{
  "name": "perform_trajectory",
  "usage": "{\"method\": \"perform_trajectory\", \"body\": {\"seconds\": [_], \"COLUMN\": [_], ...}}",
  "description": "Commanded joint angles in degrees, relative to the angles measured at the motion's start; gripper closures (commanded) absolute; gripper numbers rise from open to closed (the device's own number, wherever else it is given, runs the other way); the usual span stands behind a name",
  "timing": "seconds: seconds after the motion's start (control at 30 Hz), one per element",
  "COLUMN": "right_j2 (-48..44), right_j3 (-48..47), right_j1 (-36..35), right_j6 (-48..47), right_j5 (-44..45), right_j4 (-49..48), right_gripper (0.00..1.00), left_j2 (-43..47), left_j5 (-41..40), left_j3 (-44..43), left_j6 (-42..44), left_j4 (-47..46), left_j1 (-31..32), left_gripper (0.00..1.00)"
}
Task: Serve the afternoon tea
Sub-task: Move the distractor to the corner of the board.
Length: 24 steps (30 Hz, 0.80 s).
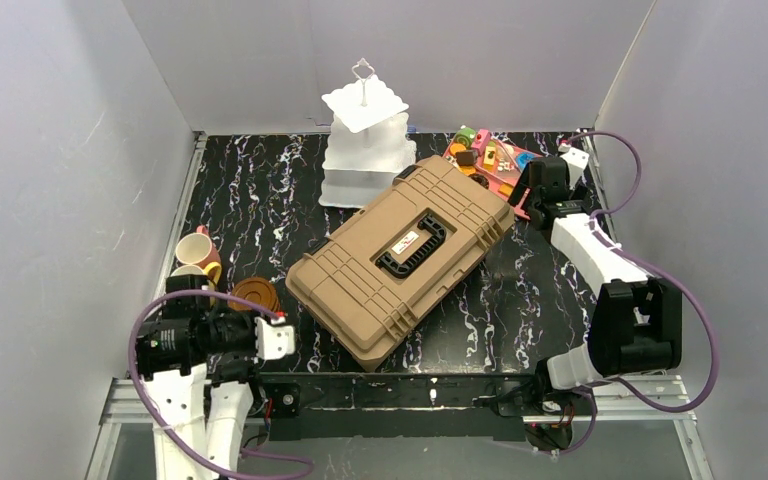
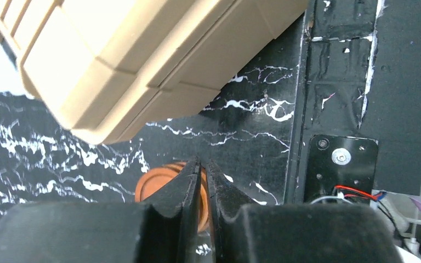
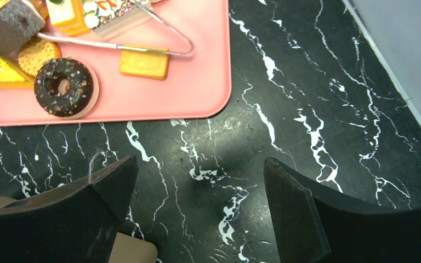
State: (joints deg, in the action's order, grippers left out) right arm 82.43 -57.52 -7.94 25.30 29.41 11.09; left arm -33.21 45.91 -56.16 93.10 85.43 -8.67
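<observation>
The white three-tier stand (image 1: 363, 140) stands at the back centre. Toy pastries (image 1: 480, 155) lie on the pink tray (image 1: 508, 190) at the back right. In the right wrist view I see a chocolate doughnut (image 3: 63, 87), a yellow biscuit (image 3: 144, 63) and wire tongs (image 3: 142, 33) on that tray (image 3: 197, 87). A pink cup (image 1: 195, 247), a yellow cup (image 1: 192, 272) and stacked brown saucers (image 1: 255, 293) sit at the left. My left gripper (image 1: 282, 332) is shut and empty high above the saucers (image 2: 159, 183). My right gripper (image 3: 200, 164) is open over bare table beside the tray's near corner.
The large tan ribbed case (image 1: 400, 255) lies diagonally across the middle of the table; its corner (image 2: 115, 71) is to the right of my left gripper and another corner (image 3: 134, 252) sits by my right gripper's left finger. Grey walls enclose three sides.
</observation>
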Motion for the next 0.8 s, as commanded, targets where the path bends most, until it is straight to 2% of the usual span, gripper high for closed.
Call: {"method": "perform_trajectory", "body": {"seconds": [0.0, 0.07, 0.17, 0.3, 0.4, 0.6, 0.77], "right_j2": [0.7, 0.8, 1.6, 3.2, 4.0, 3.2, 0.2], "right_j3": [-3.5, -3.6, -4.4, -5.9, -6.7, -5.8, -1.6], "right_j1": [0.2, 0.2, -0.2, -1.0, -1.9, -5.1, -9.2], "right_j6": [0.2, 0.2, 0.1, -0.2, -0.6, -1.2, -0.1], "right_j5": [-2.7, -3.4, -4.7, -5.9, -6.8, -7.3, -5.5], "right_j4": [1.4, 1.1, 1.4, 2.3, 2.6, 3.4, 3.9], "right_gripper": [0.08, 0.08, 0.08, 0.09, 0.1, 0.13, 0.17], "left_j2": [-1.2, -4.9, -11.8, -21.5, -25.1, -25.7, -29.3], "left_j5": [6.7, 9.0, 13.2, 13.6, 13.8, 10.8, 3.2], "left_j3": [4.0, 3.8, 1.4, -3.0, -3.6, -0.2, -0.9], "left_j6": [16.1, 18.9, 13.6, 9.5, 7.2, -14.7, -37.8], "left_j4": [10.8, 10.0, 3.8, 2.1, 1.2, -21.1, -41.9], "left_j1": [0.5, 0.6, 1.7, 6.0, 10.8, 14.6, 14.7], "left_gripper": [0.89, 0.8, 0.69, 0.64, 0.61, 0.62, 0.71]}}
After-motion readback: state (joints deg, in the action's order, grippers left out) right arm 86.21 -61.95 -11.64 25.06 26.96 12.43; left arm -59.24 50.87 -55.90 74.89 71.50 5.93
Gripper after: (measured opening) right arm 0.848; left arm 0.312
